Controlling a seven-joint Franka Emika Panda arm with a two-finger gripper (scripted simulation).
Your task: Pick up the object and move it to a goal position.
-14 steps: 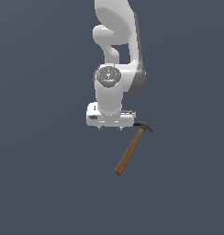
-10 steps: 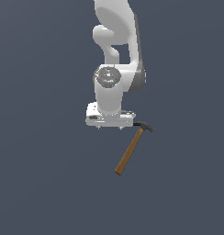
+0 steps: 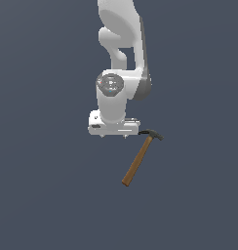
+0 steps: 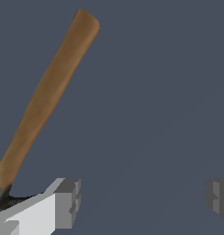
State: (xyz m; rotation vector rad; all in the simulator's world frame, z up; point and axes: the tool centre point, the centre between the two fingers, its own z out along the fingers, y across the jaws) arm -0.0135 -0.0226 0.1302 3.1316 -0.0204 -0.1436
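The object, a claw hammer [image 3: 139, 159] with a brown wooden handle and a dark grey head [image 3: 152, 134], lies on the dark surface. Its handle runs down toward the exterior view's left. My gripper [image 3: 114, 136] points downward just to the exterior view's left of the head. It is open and holds nothing. In the wrist view the handle of the hammer [image 4: 45, 96] stretches away from one finger [image 4: 63, 202], and that finger hides most of the head. The other finger [image 4: 219, 195] stands far off, so the gripper [image 4: 143, 197] spans bare surface beside the hammer.
The white arm [image 3: 122, 53] rises above the gripper. A uniform dark grey-blue surface [image 3: 43, 195] fills the view all around, with no other objects or edges showing.
The gripper has edged slightly toward the exterior view's left and a touch lower. The hammer has not moved.
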